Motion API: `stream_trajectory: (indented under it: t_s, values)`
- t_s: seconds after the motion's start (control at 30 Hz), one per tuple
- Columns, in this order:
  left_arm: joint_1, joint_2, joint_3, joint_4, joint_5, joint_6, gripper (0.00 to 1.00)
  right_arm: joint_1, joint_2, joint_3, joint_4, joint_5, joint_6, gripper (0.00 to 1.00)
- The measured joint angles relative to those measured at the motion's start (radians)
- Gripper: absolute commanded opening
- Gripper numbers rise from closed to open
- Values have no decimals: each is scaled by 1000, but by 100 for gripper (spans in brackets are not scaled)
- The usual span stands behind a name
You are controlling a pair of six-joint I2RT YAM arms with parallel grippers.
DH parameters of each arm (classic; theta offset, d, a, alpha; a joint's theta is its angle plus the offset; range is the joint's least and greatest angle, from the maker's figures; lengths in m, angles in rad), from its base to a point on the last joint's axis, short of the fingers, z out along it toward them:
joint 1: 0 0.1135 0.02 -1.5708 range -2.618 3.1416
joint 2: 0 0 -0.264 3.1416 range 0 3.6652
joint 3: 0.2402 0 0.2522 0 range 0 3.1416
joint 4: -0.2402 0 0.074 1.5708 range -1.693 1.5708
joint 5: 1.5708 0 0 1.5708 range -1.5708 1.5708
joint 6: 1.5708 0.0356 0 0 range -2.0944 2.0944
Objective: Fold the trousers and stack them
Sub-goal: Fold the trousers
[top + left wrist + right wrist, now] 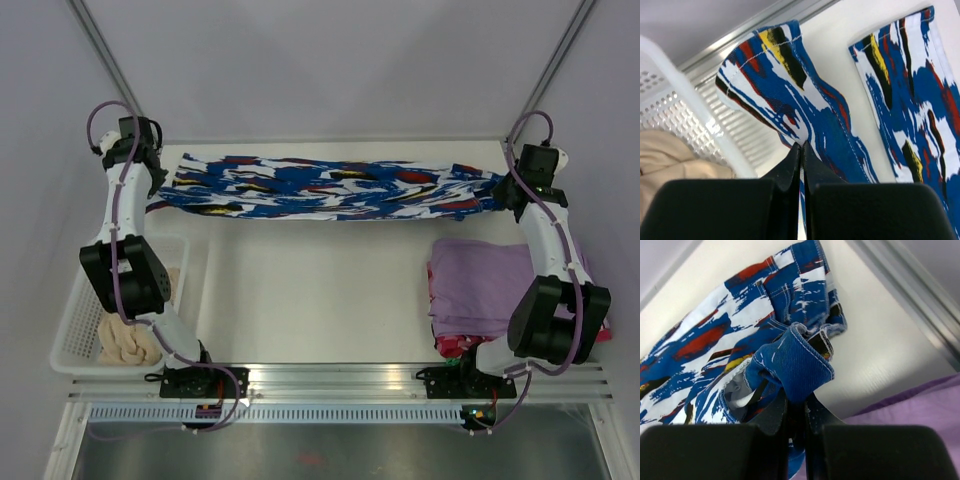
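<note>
Blue-printed trousers are stretched crosswise just beyond the lilac stack. Left gripper clamps a leg end, well left of the stack; right gripper clamps the waistband, directly beyond it.

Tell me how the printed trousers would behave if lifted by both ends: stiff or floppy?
Probably floppy: the trousers bunch and curl where the right end effector pinches them. Likely light: the thin-looking cloth drapes at the left end effector.
</note>
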Motion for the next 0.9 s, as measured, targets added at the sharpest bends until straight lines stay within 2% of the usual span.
stream_trajectory:
  t_s: [0.17, 0.27, 0.53, 0.7, 0.9]
  values:
    - [-20, 206, 256, -111, -65, 32, 2, 1, 175, 122, -50, -41, -13, 0]
    - [-34, 292, 353, -189, -102, 26, 2, 2, 274, 227, -102, -42, -34, 2]
    - [-65, 397, 379, -306, -180, -53, 2, 6, 467, 466, -167, -79, -98, 4]
    - [-81, 463, 432, -294, -195, -82, 2, 6, 547, 553, -171, -90, -104, 7]
    - [-84, 479, 485, -203, -179, -98, 2, 7, 655, 642, -166, -113, -102, 7]
